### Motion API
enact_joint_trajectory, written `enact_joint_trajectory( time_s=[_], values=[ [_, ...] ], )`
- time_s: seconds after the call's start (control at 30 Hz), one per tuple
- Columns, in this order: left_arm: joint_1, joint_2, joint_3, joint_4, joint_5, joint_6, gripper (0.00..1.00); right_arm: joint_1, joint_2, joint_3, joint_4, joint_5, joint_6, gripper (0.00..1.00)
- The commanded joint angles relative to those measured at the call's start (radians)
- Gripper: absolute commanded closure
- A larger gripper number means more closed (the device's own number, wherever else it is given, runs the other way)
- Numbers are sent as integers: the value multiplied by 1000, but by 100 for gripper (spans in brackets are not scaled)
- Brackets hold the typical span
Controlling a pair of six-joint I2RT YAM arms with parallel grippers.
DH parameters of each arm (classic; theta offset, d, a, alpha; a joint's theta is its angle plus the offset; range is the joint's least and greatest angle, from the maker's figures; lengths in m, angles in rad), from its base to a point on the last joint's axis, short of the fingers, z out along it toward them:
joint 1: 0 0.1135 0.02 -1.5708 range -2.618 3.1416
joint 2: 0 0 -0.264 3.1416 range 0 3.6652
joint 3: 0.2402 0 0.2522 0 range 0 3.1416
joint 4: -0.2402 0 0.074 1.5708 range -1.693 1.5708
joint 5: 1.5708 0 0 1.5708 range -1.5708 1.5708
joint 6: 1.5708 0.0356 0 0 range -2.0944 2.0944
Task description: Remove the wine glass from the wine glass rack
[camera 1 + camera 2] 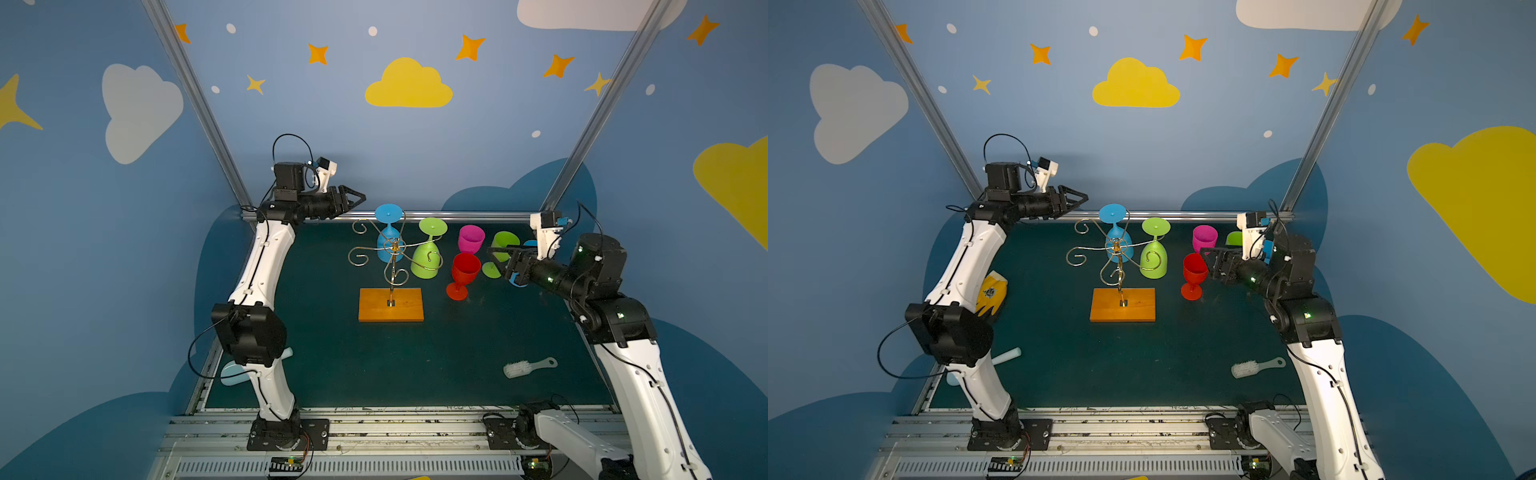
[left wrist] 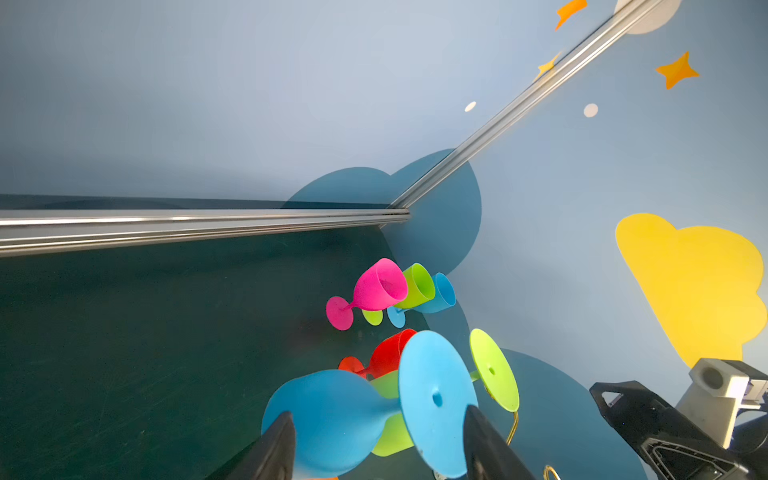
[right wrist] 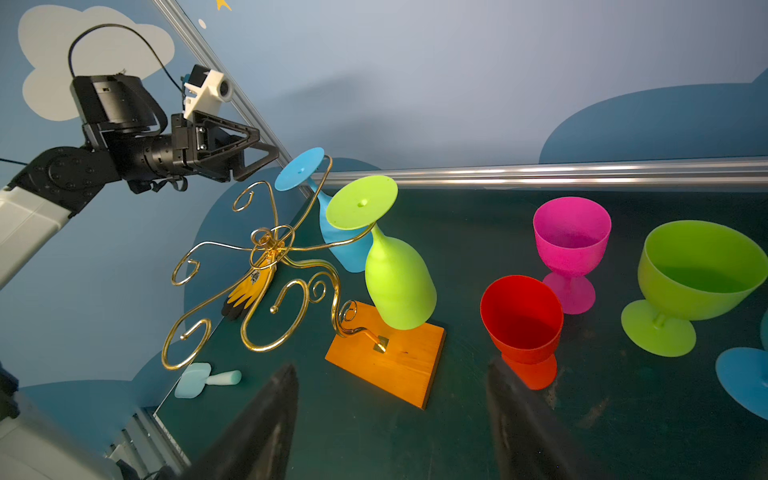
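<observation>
The wine glass rack [image 1: 392, 249] is a gold wire stand on an orange wooden base [image 1: 390, 305], mid-table in both top views. Two wine glasses hang on it upside down: a blue one [image 1: 388, 237] and a green one [image 1: 428, 255]. My left gripper [image 1: 358, 199] is open, raised just left of the blue glass's foot [image 3: 299, 168] and not touching it. In the left wrist view the blue glass [image 2: 332, 419] shows between the spread fingertips [image 2: 478, 436]. My right gripper [image 1: 496, 257] is open and empty, raised to the right of the red glass [image 1: 464, 270].
Upright pink [image 1: 471, 237], green [image 1: 505, 243] and blue [image 3: 744, 382] glasses stand at the back right by the right arm. A white brush [image 1: 528, 368] lies front right. A yellow glove [image 1: 992, 293] and a pale blue scraper [image 1: 232, 372] lie by the left arm. An aluminium rail [image 1: 457, 216] borders the back.
</observation>
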Motion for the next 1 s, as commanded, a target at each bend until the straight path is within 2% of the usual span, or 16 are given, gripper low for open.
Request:
enact_joint_trajectory(
  time_s=[0.0, 0.23, 0.97],
  values=[
    [-19, 51, 98, -97, 32, 42, 39, 5, -20, -11, -16, 5, -11, 29],
    [-71, 171, 302, -288, 10, 133, 44, 5, -25, -24, -19, 4, -15, 29],
    [-123, 234, 451, -495, -94, 298, 55, 5, -29, -35, -7, 15, -22, 28]
  ],
)
